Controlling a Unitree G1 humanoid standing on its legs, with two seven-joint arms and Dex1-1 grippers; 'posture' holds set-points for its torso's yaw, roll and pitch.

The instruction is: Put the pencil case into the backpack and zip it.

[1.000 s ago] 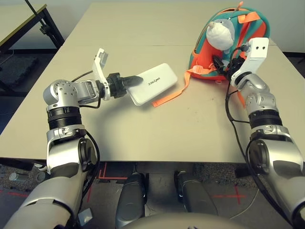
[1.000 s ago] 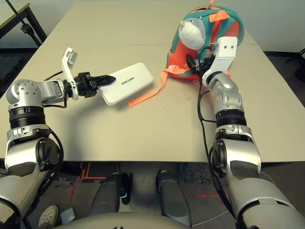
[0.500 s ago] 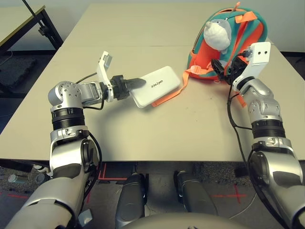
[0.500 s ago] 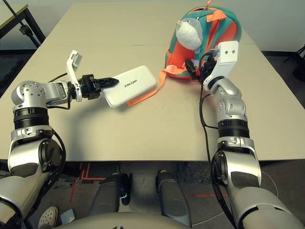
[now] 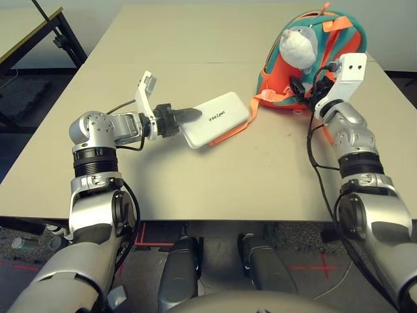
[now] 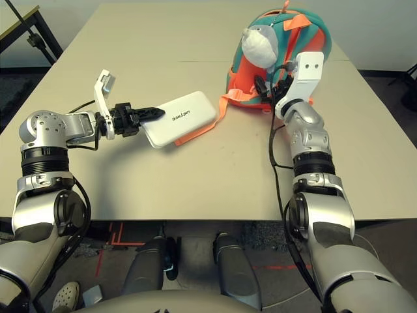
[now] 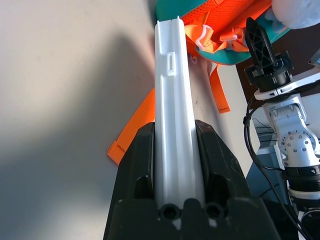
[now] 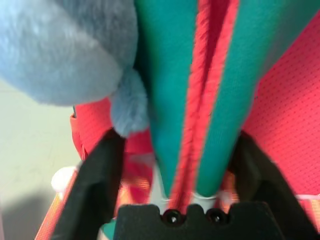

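Flat white rounded pencil case (image 5: 218, 119) pinched between my left gripper's black fingers (image 7: 138, 165), my right gripper (image 8: 172, 205) spread at the orange-and-teal fabric backpack (image 6: 244, 75), teal fabric between its fingertips.

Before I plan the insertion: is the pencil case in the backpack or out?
Out: the left gripper holds the pencil case, clear of the backpack.

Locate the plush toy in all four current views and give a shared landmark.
Left eye: upper right, on the backpack's left part, plush toy.
Right eye: top, right of centre; same plush toy.
Left wrist: top right corner, cut by the frame.
Right wrist: upper left, large, cut by the frame.
Shared landmark: the backpack's teal fabric, beside the toy in every view.
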